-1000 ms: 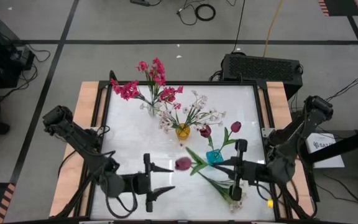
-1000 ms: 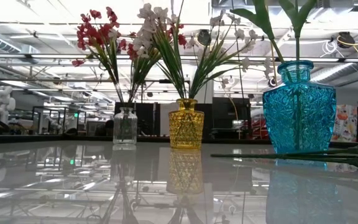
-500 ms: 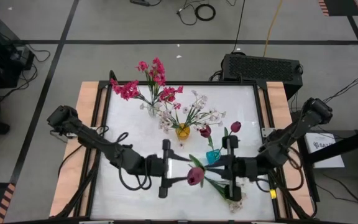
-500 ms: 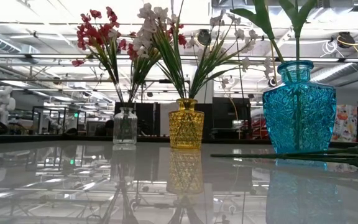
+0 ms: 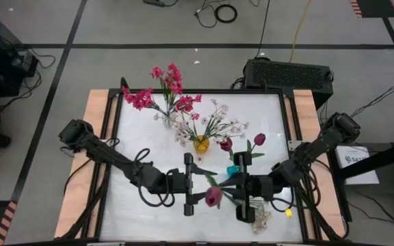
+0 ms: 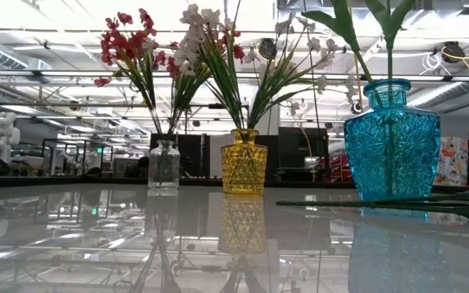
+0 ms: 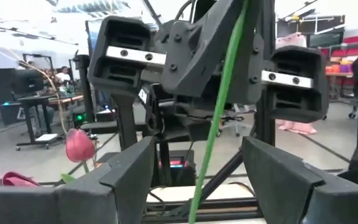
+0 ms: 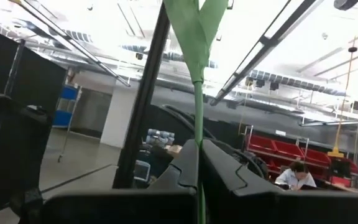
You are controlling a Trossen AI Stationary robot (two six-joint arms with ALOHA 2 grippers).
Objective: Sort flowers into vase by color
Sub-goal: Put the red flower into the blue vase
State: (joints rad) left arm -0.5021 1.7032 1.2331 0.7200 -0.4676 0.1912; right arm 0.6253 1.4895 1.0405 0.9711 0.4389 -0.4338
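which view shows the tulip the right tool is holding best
The high view: the whole tulip shows, bud to stem, between the right tool and the open left tool. Both wrist views show mostly its green stem; the low view shows no held tulip.

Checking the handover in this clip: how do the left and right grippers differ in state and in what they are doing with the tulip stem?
The right gripper is shut on the tulip stem; the left gripper is open, its fingers either side of the stem without pinching it. In the high view the right gripper is beside the blue vase; the left is further toward the table's middle. Both face each other across the maroon tulip.
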